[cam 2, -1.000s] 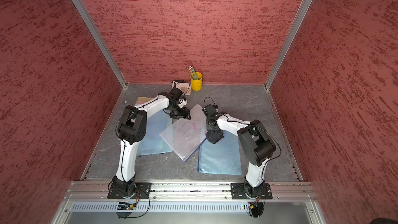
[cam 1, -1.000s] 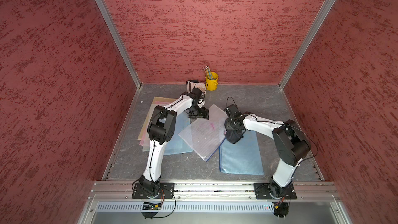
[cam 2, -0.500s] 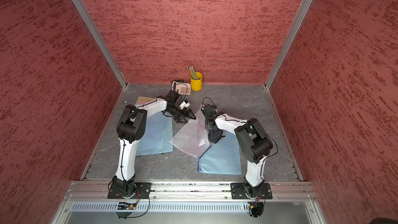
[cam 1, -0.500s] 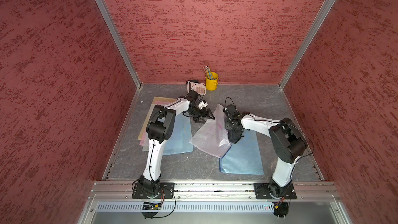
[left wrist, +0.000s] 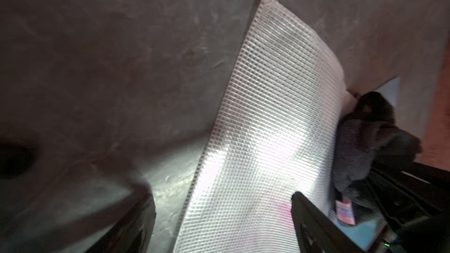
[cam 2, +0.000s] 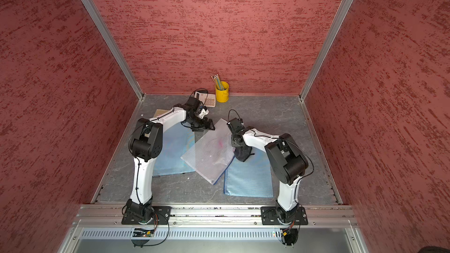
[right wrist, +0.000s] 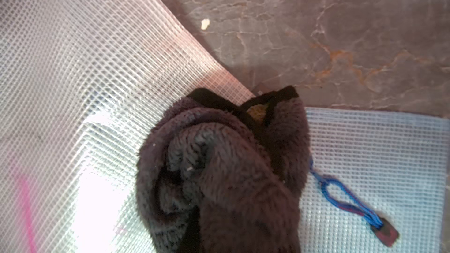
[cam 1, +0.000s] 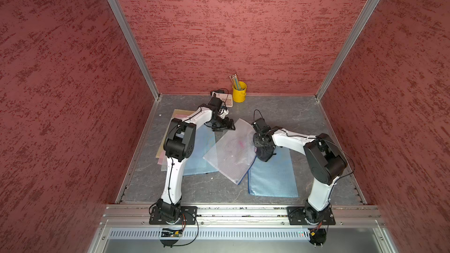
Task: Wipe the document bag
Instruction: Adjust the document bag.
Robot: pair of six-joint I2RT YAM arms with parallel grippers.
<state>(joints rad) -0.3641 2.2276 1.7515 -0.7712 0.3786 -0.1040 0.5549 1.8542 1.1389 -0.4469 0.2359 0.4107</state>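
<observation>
Clear document bag (cam 1: 230, 153) lies diagonally between the arms, long axis running away from us. Left gripper (cam 1: 225, 127) hovers at its far corner, jaws wide apart. Right gripper (cam 1: 262, 147), clamped on the dark cloth (cam 1: 265, 155), sits at the bag's right edge, so the wipe looks set to go leftward.

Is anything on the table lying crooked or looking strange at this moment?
Yes. The clear document bag lies diagonally, overlapping the left blue bag and the right blue bag, and its edge beside the dark cloth curls upward. A pink mark is on it.
</observation>
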